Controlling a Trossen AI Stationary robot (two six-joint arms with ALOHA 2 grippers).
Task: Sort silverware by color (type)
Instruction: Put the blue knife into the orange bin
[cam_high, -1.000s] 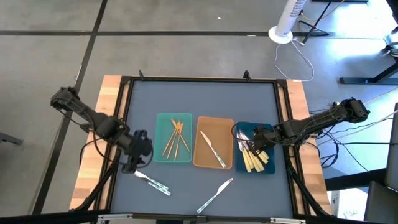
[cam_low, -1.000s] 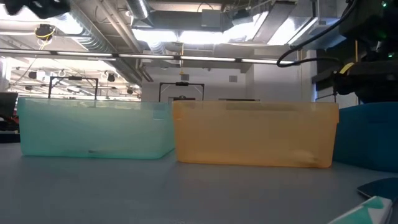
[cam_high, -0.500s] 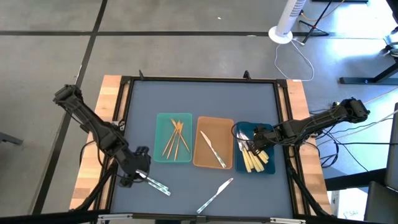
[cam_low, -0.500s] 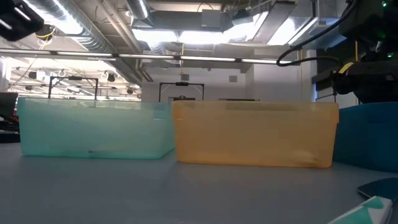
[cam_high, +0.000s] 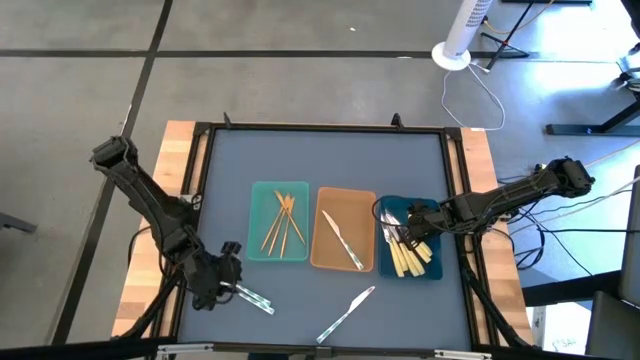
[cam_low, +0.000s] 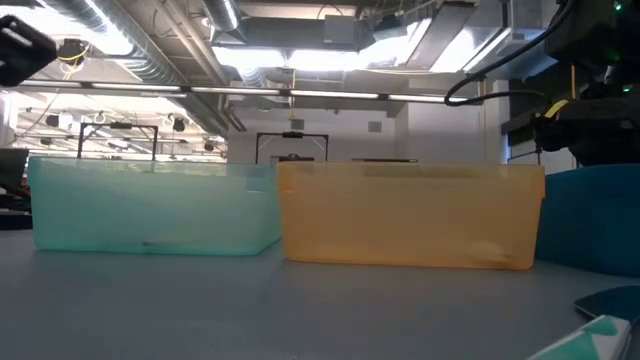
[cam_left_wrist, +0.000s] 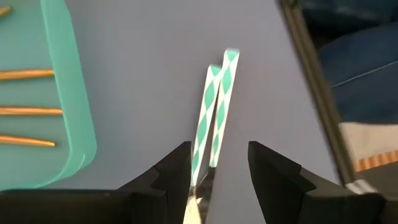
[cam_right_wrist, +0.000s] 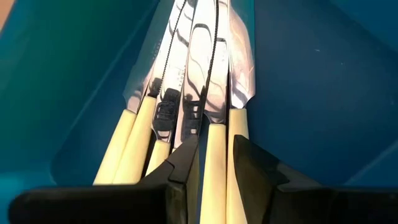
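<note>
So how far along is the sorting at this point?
Mostly done. Gold pieces lie in the teal tray, one silver knife in the tan tray, yellow-handled knives in the blue tray. In hand: the open left gripper straddles two green-patterned utensils. Left: those and a silver utensil on the mat. The right gripper is over the blue tray.

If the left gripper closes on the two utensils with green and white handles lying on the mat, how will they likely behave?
The left gripper is open around the two green-and-white-handled utensils. They look thin, stiff and probably light. They lie flat on the mat, so the fingers may slide over them. They lie side by side, so one may slip out or swing when lifted.
</note>
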